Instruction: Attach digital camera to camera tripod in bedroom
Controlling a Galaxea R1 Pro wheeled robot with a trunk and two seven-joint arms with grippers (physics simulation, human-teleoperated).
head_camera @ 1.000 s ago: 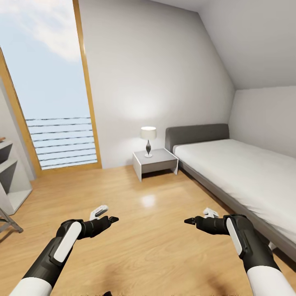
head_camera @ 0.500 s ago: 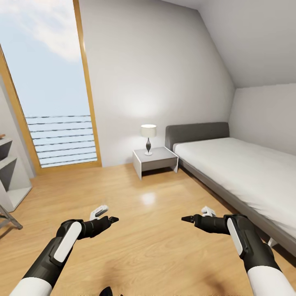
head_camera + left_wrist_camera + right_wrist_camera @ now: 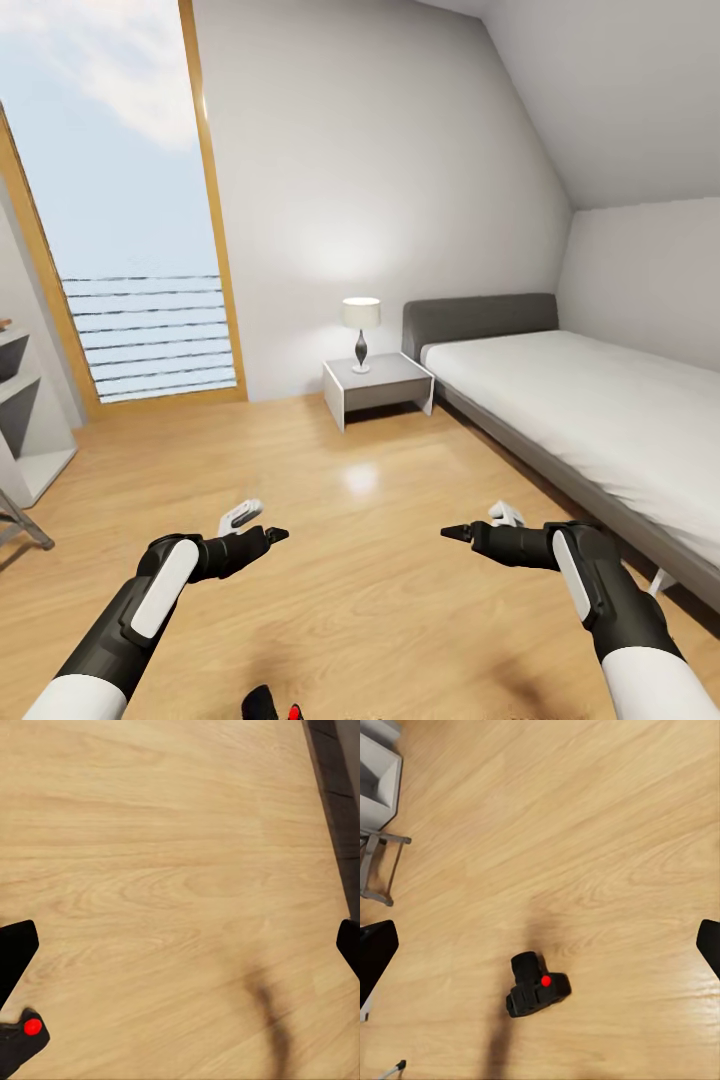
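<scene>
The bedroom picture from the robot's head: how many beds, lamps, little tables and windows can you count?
bed: 1
lamp: 1
bedside table: 1
window: 1
Total: 4

Black digital camera [image 3: 537, 994], red dot; light wood-plank floor [image 3: 585, 832]; white bed [image 3: 590, 420].
</scene>
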